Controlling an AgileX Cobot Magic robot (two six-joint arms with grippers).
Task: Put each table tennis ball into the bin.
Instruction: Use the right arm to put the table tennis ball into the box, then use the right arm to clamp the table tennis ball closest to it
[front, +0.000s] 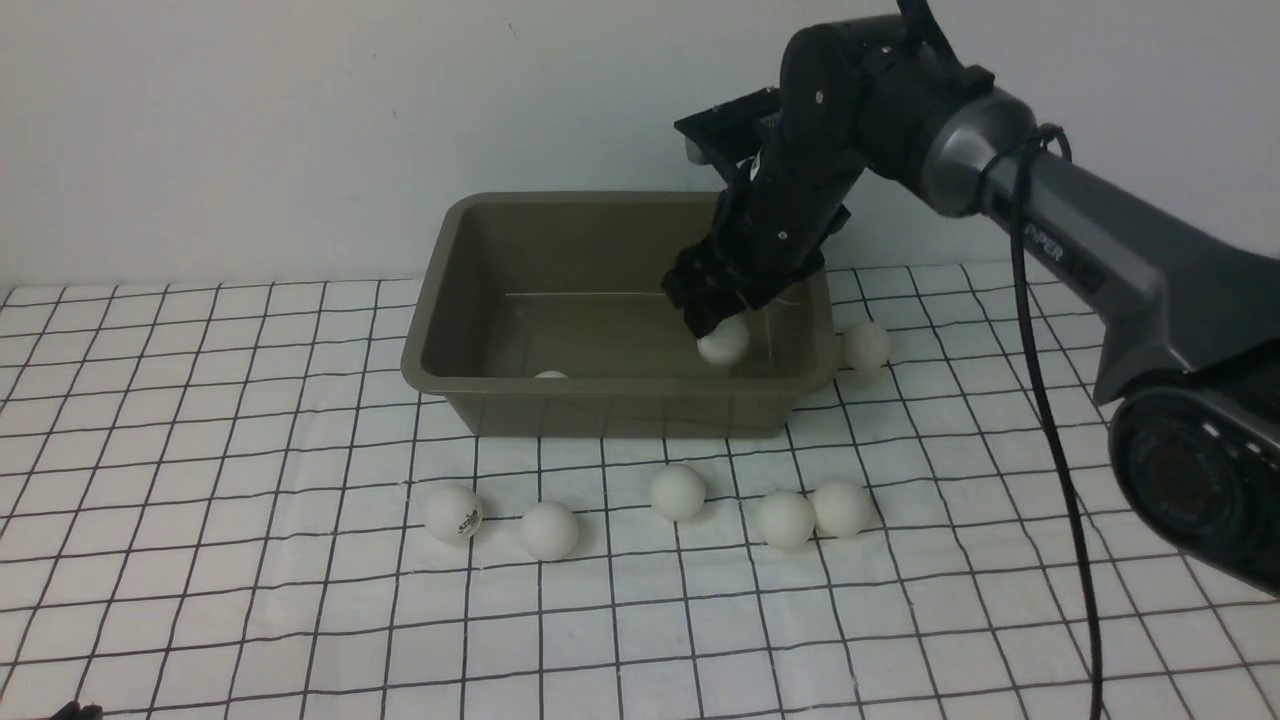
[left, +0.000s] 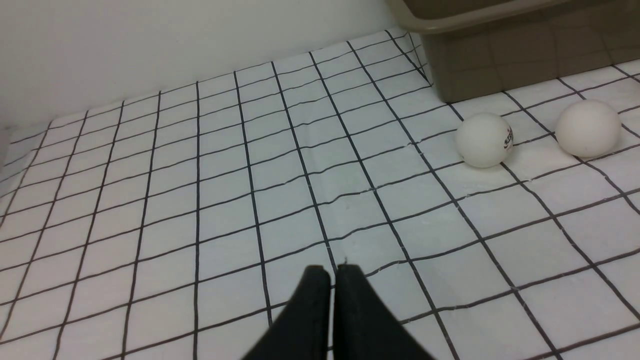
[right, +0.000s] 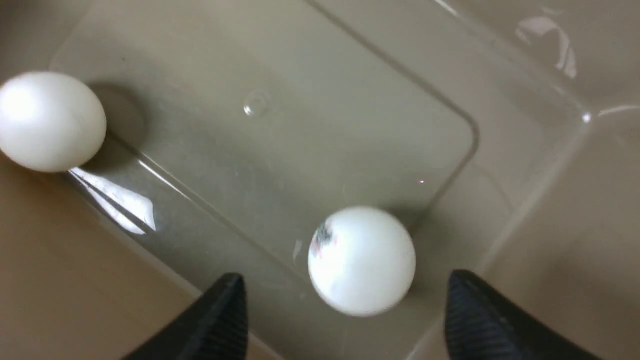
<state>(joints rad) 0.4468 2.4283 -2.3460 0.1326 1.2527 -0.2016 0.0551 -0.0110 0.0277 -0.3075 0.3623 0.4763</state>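
- Table tennis balls (front: 677, 492): eight white spheres show in the front view, two inside the bin (front: 600, 412) and six out on the bench (front: 250, 450), which is covered by a white cloth with a black grid.
- The bin stands in the upper middle of the frame, open side up. Its long axis runs left to right across the frame.
- Inside it, one ball (front: 723, 340) is at the right end, directly under the right claw (front: 712, 318). In the right wrist view this ball (right: 361, 261) is blurred, with a dark smudge of print on one side and a clear gap to each fingertip.
- The second ball (front: 550, 375) in the bin shows only its top over the front wall, left of centre. In the right wrist view it (right: 50, 120) lies at the edge of the bin floor, against a sloped side.
- Outside, a lone ball (front: 866, 345) lies just beside the bin's right end.
- Five more form a loose row across the lower middle of the frame, in front of the bin. The right-hand pair (front: 785, 519) sit touching.
- The balls are round, so none has a long axis. The leftmost ball (front: 454, 513) turns its dark logo toward the camera.
- The right claw is spread wide and pinches nothing. Its arm reaches down into the bin from the upper right.
- The left claw (left: 332, 272) is pressed together with nothing between its fingers, low over the cloth.
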